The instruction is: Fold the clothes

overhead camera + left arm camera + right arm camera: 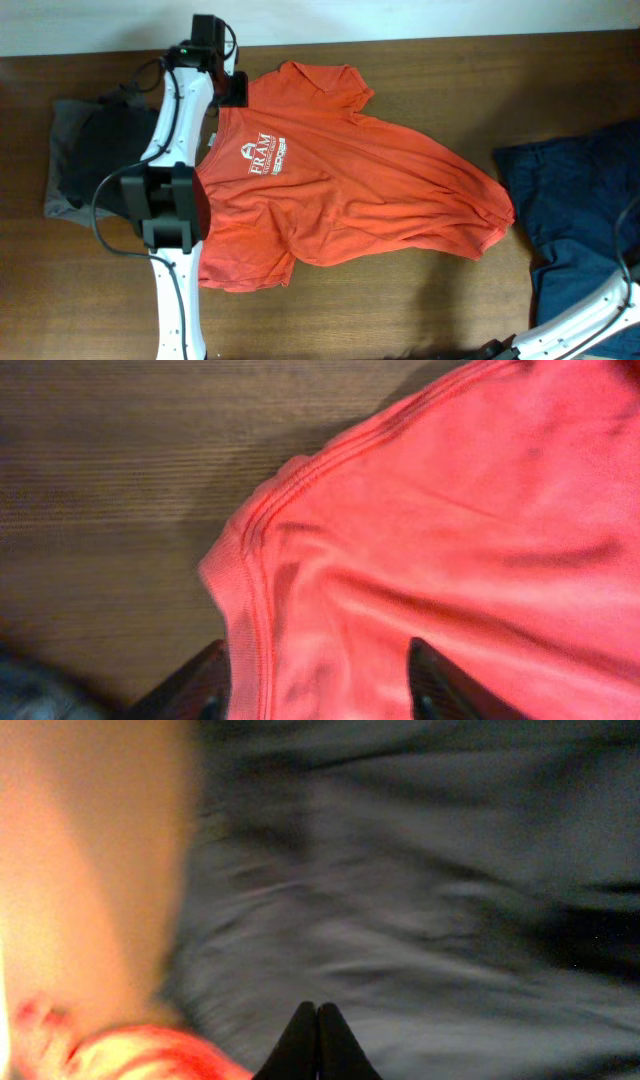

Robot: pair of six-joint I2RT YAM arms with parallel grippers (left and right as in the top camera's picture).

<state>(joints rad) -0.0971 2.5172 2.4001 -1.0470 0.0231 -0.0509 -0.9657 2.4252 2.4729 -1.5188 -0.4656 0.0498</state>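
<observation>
Robot lab: wooden table (pixel 400 310), mounted arm (pixel 178 100).

The T-shirt (pixel 350 190) is bright orange-red, with white letters (pixel 262 155) and a small white picture on the chest. The blue clothes (pixel 580 210) are dark. The grey clothes (pixel 80 160) look partly black. The desk (pixel 450 80) is brown wood.

Loads of bare table (pixel 400 310) is left along the near side, below the orange shirt (pixel 350 190), so easy passage is offered there. Another bare strip is seen at the far right, beyond the shirt. The left side is blocked by the left arm (pixel 175 110), stretched over the shirt's left edge, with a grey pile (pixel 85 150) just beyond it. Only a narrow gap is left between shirt and navy garment (pixel 580 210); the near right corner is taken by the right arm (pixel 590 310).
</observation>
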